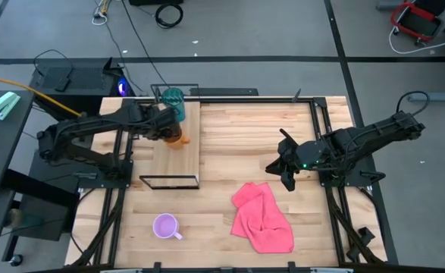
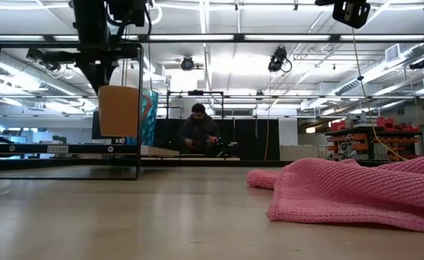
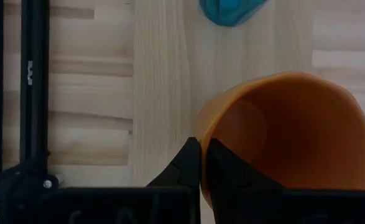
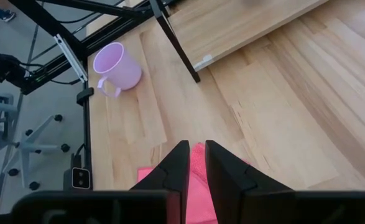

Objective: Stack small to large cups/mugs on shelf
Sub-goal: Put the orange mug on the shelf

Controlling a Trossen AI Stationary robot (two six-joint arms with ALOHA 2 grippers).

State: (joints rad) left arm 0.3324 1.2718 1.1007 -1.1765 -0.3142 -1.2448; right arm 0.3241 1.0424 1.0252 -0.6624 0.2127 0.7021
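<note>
My left gripper (image 3: 202,163) is shut on the orange mug (image 1: 177,139), which also shows in the low view (image 2: 118,110) and hangs above the light-wood shelf plank (image 1: 180,159). The teal tumbler (image 1: 173,97) stands upright on the plank's far end, just beyond the orange mug (image 3: 281,130). The lilac mug (image 1: 165,226) stands mouth up on the tabletop near the front, left of the pink cloth; it also shows in the right wrist view (image 4: 117,65). My right gripper (image 1: 286,180) is partly open and empty above the table, over the pink cloth's far edge. My left gripper pinches the orange mug's wall at the rim (image 3: 202,134), one finger outside and one inside the mug. The fingers come from above, pointing down. The mug hangs upright, mouth up, its bottom (image 2: 118,134) lifted clear of the shelf plank.
A crumpled pink knitted cloth (image 1: 264,216) lies on the tabletop at the front right. The shelf's thin black frame (image 1: 169,182) juts toward the table's near edge. Black rails run along the table's sides. A person (image 2: 199,130) sits far behind the table.
</note>
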